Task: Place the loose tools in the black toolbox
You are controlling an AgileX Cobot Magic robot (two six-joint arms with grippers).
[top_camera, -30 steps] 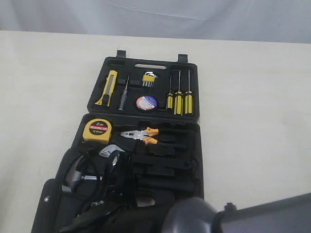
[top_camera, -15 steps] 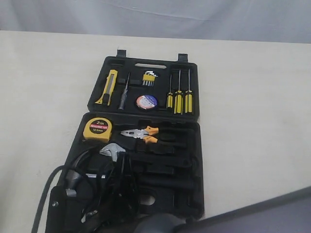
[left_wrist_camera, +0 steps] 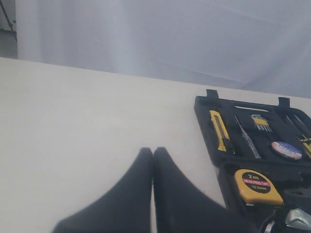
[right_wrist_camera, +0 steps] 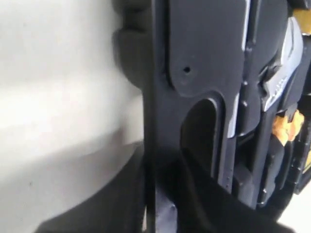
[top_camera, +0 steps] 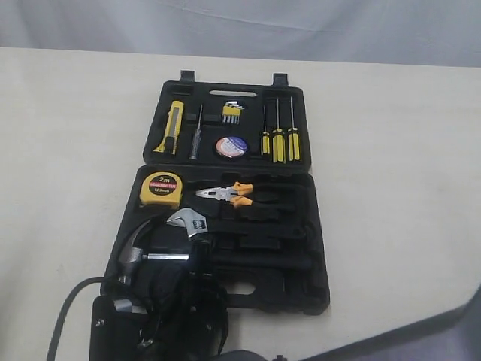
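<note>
Cream table, black toolbox open, knife, tape roll, tape measure and pliers all slotted in. Your right gripper pinches the handle-side rim lengthwise; left gripper is pressed together, off alongside the box.

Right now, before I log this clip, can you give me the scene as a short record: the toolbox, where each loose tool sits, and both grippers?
toolbox: black plastic toolbox, open flat on the cream table
far half: yellow-black utility knife, black tape roll with blue-white label
near half: yellow tape measure, pliers with orange-black handles
loose on table: none seen
left gripper: shut, empty, over bare table
right gripper: fingers either side of the toolbox rim; grip unclear
</note>
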